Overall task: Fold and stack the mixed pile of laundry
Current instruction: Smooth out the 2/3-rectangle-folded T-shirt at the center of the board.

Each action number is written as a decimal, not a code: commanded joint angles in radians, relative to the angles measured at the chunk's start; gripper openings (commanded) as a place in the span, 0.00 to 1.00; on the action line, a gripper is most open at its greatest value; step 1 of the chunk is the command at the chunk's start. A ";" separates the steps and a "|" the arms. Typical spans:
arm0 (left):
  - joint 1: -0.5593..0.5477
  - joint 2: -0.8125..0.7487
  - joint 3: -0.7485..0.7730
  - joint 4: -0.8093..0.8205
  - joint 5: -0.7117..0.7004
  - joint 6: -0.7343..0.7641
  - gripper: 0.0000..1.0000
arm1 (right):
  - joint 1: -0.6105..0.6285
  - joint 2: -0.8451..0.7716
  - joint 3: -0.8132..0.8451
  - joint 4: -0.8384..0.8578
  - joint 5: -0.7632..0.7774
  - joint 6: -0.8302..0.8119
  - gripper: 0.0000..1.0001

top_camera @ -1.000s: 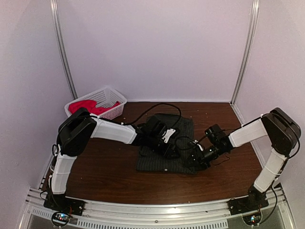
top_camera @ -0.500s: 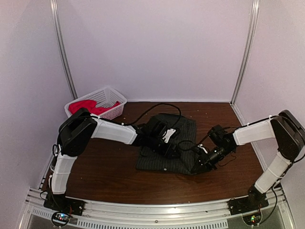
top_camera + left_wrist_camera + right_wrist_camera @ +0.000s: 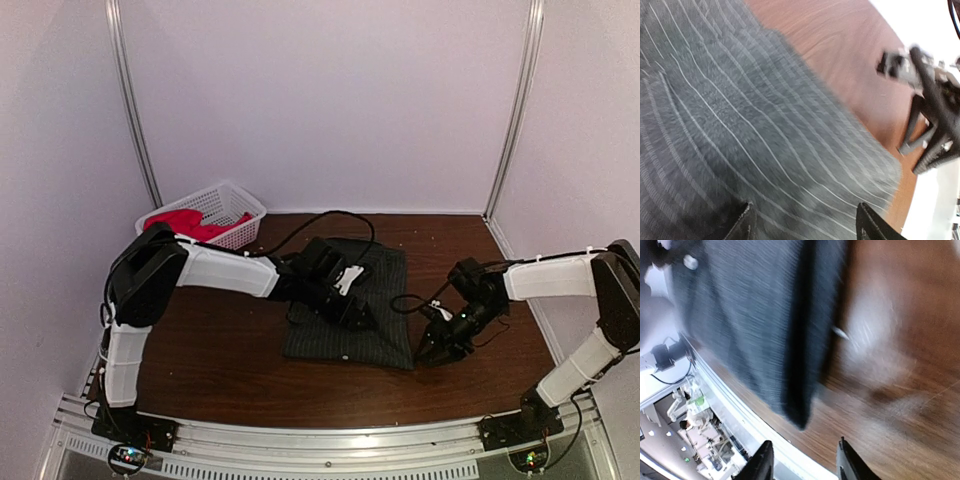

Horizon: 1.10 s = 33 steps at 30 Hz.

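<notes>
Off the pinstriped shirt (image 3: 335, 340) and out over bare table (image 3: 220, 350) with the right gripper (image 3: 440, 350) now, jaws apart, nothing held. Over the shirt's middle with the left gripper (image 3: 362, 318), jaws spread wider, empty too. Looks like one fold set down flat at table centre. Still to fetch: red T-shirt (image 3: 180, 222), lying in the white basket (image 3: 248, 203) at the far left.

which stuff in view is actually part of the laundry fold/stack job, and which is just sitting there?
Job:
- charcoal pinstriped shirt, lying on the table
- red T-shirt, bunched in the basket

Just there:
- the basket, white plastic lattice, at the far left corner
- the table, dark wood
</notes>
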 commanded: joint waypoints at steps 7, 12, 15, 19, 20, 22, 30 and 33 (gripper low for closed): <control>0.103 -0.295 -0.251 0.042 0.035 -0.054 0.71 | 0.013 -0.060 0.191 0.267 -0.030 0.190 0.47; 0.130 -0.289 -0.335 0.104 0.061 -0.064 0.69 | 0.062 0.064 0.195 0.457 -0.108 0.266 0.43; 0.142 -0.256 -0.366 0.135 0.070 -0.062 0.67 | 0.060 0.171 0.177 0.503 -0.127 0.244 0.40; 0.168 -0.222 -0.446 0.184 0.063 -0.083 0.64 | 0.004 0.313 0.182 0.428 -0.049 0.159 0.33; 0.172 -0.222 -0.463 0.192 0.057 -0.082 0.64 | -0.009 0.336 0.188 0.413 -0.017 0.138 0.32; 0.174 -0.225 -0.490 0.188 0.046 -0.066 0.63 | -0.019 0.357 0.206 0.347 0.044 0.095 0.31; 0.101 -0.495 -0.583 0.155 -0.179 0.128 0.74 | 0.008 0.211 0.298 0.261 0.004 0.009 0.33; 0.022 -0.599 -0.592 0.118 -0.383 0.295 0.80 | 0.015 0.180 0.364 0.283 -0.056 0.050 0.34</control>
